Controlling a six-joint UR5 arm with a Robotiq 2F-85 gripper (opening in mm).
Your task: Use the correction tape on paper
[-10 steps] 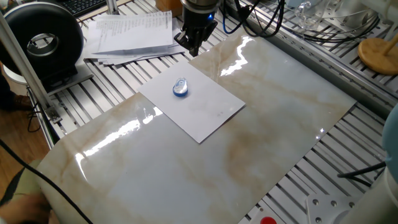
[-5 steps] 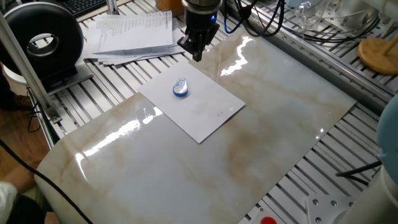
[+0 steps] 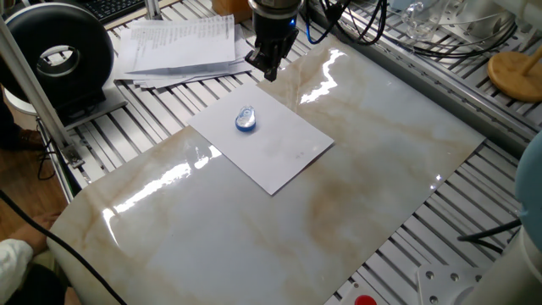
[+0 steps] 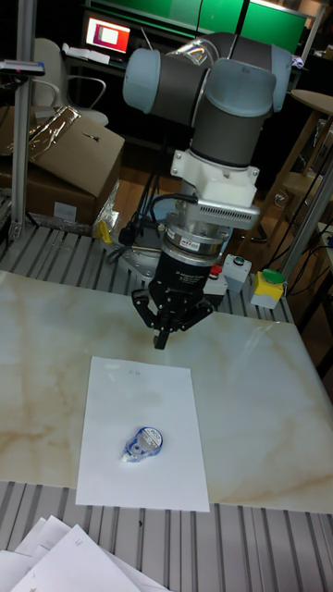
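Note:
The correction tape [image 3: 246,119], a small blue and clear dispenser, lies on the far part of the white paper [image 3: 275,154]. In the tall fixed view the correction tape [image 4: 141,444] sits near the sheet's front edge, on the paper [image 4: 148,388]. My gripper [image 3: 270,74] hangs high above the sheet, well apart from the tape. Its fingers come together to a point and hold nothing. From the front, the gripper [image 4: 160,342] hovers high above the sheet.
The paper lies on a glossy marble board [image 3: 356,195]. A stack of printed papers [image 3: 178,47] and a black round device [image 3: 59,59] sit at the back left. A wooden disc [image 3: 517,74] is at the right, with cables behind the arm.
The gripper has shifted slightly to the right, staying high above the sheet. The tape and paper have not moved. A sleeve at the bottom left edge has shifted.

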